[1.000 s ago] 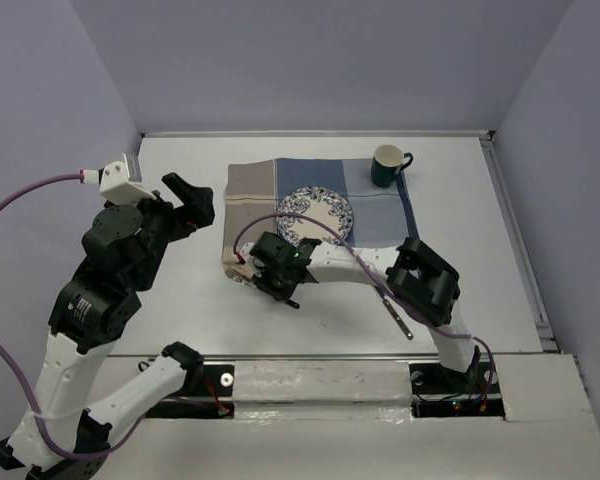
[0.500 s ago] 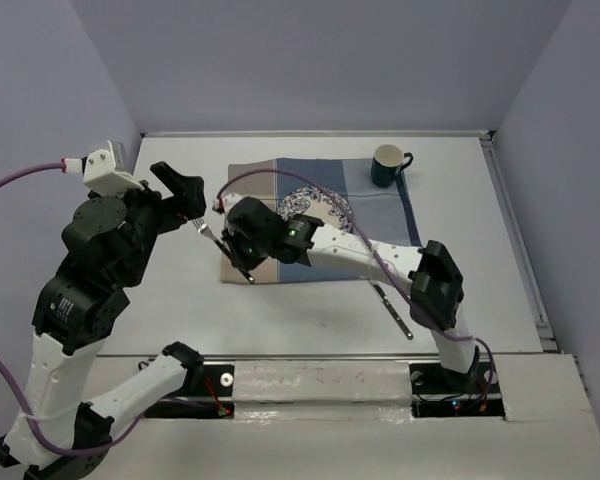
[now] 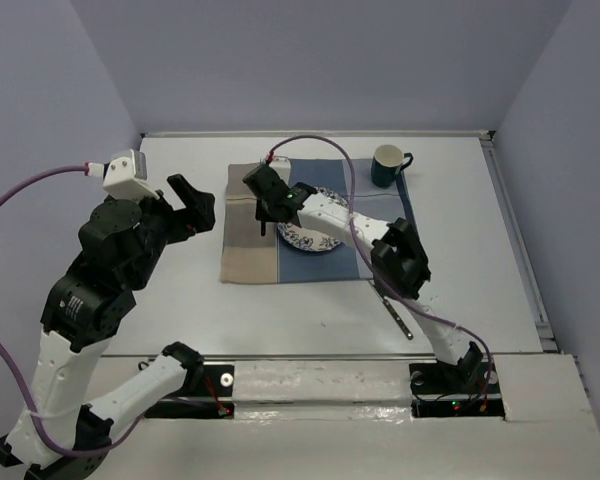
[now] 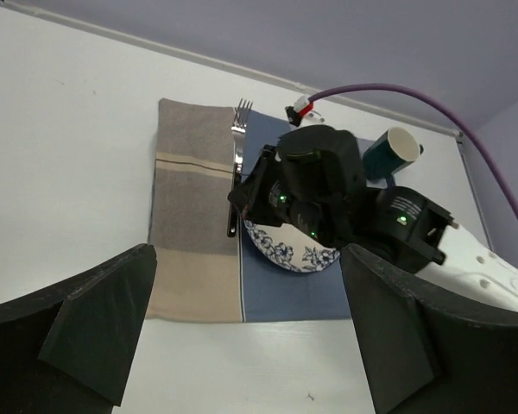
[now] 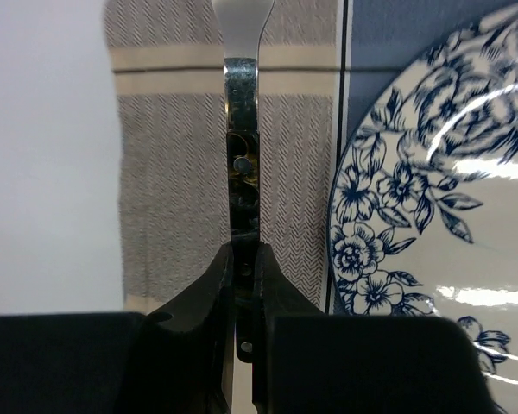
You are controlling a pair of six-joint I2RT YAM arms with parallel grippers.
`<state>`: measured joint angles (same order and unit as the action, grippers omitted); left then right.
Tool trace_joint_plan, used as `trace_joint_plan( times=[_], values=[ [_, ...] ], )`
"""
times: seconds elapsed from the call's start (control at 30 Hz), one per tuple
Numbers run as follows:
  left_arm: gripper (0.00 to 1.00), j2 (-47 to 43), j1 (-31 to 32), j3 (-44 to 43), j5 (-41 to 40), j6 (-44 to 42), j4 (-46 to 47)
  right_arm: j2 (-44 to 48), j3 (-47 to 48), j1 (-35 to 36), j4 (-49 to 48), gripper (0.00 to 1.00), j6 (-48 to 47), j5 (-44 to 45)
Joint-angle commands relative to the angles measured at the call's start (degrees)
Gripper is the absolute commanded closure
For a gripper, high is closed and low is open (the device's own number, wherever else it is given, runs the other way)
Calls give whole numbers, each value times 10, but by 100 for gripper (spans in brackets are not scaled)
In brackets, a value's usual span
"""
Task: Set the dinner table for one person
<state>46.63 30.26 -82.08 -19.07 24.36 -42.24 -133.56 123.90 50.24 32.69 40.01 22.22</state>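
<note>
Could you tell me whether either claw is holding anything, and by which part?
The right claw grips the fork near the end of its handle, over the placemat's beige strip beside the plate. The left claw is open and empty.

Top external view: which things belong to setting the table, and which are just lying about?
In the job: fork in right claw, plate, mug, placemat, second utensil, dinner table.
Just about: purple cables, left claw idle and open.

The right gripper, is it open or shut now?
Shut: the right gripper pinches the handle of the fork between its fingers, beside the plate.
</note>
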Motion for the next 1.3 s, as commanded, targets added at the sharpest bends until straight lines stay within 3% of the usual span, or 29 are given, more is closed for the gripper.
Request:
trace_joint_plan(
  times=[0.0,0.43,0.47,0.5,0.57,0.6,0.7,0.87,0.93,0.97,1.07,1.13,1.17,1.27],
  values=[
    [1,-8,-1,13,18,-7,9,-14,16,15,15,100,67,13],
    [1,-18,0,61,24,-1,22,-89,33,4,18,100,83,-42],
    [1,-18,0,62,24,-1,22,-91,31,4,17,95,84,-45],
    [1,-16,0,63,23,-4,26,-95,29,4,18,83,82,-50],
    [1,-14,-1,64,18,-6,32,-95,31,4,19,73,71,-56],
    [1,-12,0,65,18,-8,38,-93,33,4,19,51,55,-60],
    [1,-11,-1,71,19,-7,51,-81,56,4,30,23,29,-74],
    [1,3,0,68,24,-12,83,42,36,4,31,22,-47,-127],
    [1,8,-1,66,26,-14,94,109,-58,4,26,23,-63,-132],
    [1,13,0,67,29,-16,105,185,-106,-1,22,25,-76,-131],
    [1,15,0,80,36,-17,134,346,-342,-15,21,40,-60,-113],
    [1,17,-1,88,38,-19,148,427,-468,-36,40,45,-25,-115],
    [1,20,-1,92,35,-20,159,465,-584,-63,53,48,11,-121],
    [1,34,-1,93,36,-27,177,607,-709,-99,128,50,74,-117]
  ],
)
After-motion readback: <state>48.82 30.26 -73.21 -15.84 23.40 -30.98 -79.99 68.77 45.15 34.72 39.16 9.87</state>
